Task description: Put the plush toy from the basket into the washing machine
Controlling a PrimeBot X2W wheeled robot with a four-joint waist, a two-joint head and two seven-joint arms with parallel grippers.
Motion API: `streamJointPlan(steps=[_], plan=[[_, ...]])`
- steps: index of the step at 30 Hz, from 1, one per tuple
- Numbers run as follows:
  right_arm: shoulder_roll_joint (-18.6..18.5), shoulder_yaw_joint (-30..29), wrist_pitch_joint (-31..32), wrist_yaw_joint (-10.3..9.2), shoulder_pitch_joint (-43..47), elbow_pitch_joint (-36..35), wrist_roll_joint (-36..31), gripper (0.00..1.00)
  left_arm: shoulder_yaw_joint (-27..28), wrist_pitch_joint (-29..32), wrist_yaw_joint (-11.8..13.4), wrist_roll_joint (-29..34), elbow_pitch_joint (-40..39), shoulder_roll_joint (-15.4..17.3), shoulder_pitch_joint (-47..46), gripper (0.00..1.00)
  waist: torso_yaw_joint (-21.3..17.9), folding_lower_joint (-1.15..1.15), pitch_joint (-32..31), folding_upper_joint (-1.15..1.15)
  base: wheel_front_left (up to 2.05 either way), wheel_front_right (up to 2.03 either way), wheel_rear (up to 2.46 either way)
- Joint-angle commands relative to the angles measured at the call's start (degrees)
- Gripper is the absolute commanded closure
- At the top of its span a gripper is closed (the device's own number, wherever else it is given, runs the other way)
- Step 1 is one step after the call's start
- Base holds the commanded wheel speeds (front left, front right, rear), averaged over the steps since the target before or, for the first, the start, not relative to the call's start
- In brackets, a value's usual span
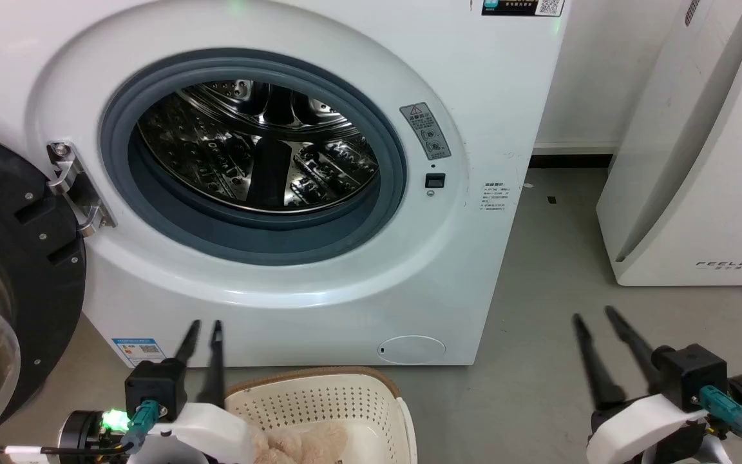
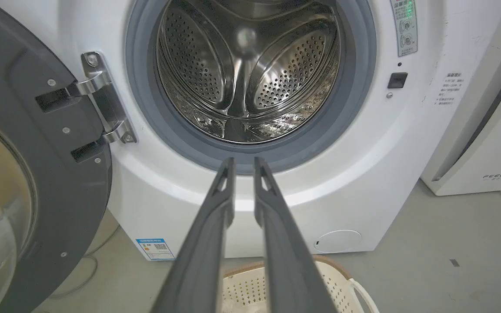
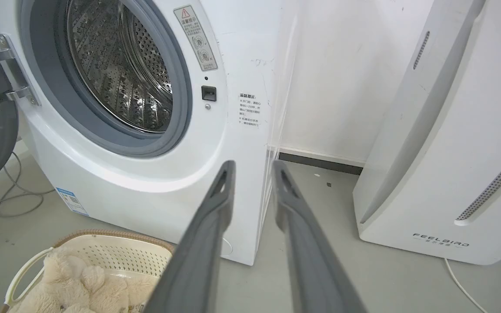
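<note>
The left tool [image 1: 205, 325] hovers with its fingers a narrow gap apart, pinching nothing. Just beneath it and slightly to its right, the plush toy [image 1: 300, 444] lies in the basket [image 1: 319, 390]. The right tool [image 1: 593, 314] is spread and empty, with the basket well to its left. Ahead of both tools stands the washing machine [image 1: 345, 303], its door [image 1: 17, 258] swung open to the left tool's left.

Fluffy beige plush toy [image 3: 81, 287] lies slumped inside the cream perforated basket [image 1: 319, 399], which stands on the floor [image 1: 538, 258] just before the white washing machine [image 1: 281, 303]. The black-rimmed door [image 1: 17, 258] is swung open leftward, exposing the steel drum [image 1: 261, 148].
</note>
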Motion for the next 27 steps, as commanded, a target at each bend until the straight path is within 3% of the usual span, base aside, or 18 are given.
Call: streamJointPlan(steps=[1, 27], plan=[[0.00, 0.02, -0.03, 0.00, 0.01, 0.01, 0.02, 0.00, -0.04, -0.03, 0.01, -0.01, 0.02, 0.00, 0.00, 0.00, 0.00, 0.00, 0.01, 0.00, 0.00, 0.00, 0.00], [-0.01, -1.82, -2.98, -0.01, -0.21, -0.25, 0.41, 0.00, -1.80, -2.98, 0.72, -2.84, 4.60, 0.00, -0.89, 0.00, -0.30, 0.00, 1.92, 0.00, 0.00, 0.00, 0.00]])
